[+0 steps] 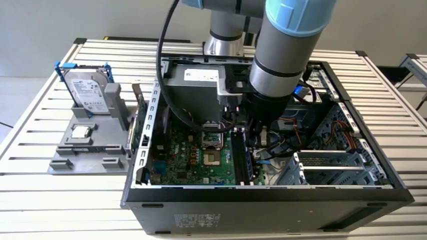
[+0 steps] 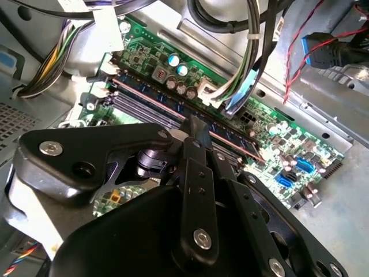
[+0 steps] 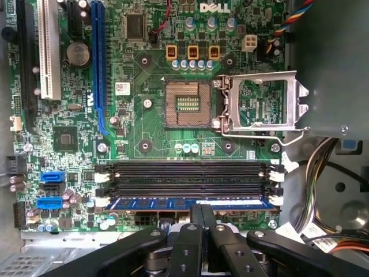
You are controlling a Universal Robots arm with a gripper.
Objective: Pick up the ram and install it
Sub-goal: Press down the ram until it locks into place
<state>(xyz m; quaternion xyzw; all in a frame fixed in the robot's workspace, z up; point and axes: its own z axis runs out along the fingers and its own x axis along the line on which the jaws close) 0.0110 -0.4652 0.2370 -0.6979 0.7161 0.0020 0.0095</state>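
A slatted metal desk [image 1: 60, 210] carries an open computer case [image 1: 267, 200], which fills the desk's middle and reaches toward the edge at the bottom of the exterior view. The grey and pale blue robot arm [image 1: 287, 45] comes down from above into the case, a black cable looped beside it.

The green motherboard [image 3: 144, 133] lies flat on the case floor. Its processor socket [image 3: 185, 103] is bare, with the metal retaining frame swung open next to it. A grey holder [image 1: 80, 160] sits beside the case, toward the desk's edge at the exterior view's left. A silver hard drive [image 1: 90, 92] with blue clips stands upright in the holder, and a small square processor chip [image 1: 81, 131] lies flat just below the drive.

The black tool [image 3: 202, 210] hangs over the bank of memory slots, its two fingers drawn nearly together on the middle of the ram [image 3: 150, 203]. The ram stands on edge in the outermost slot, the one nearest the tool, between white end latches. The neighbouring black slots lie alongside it.
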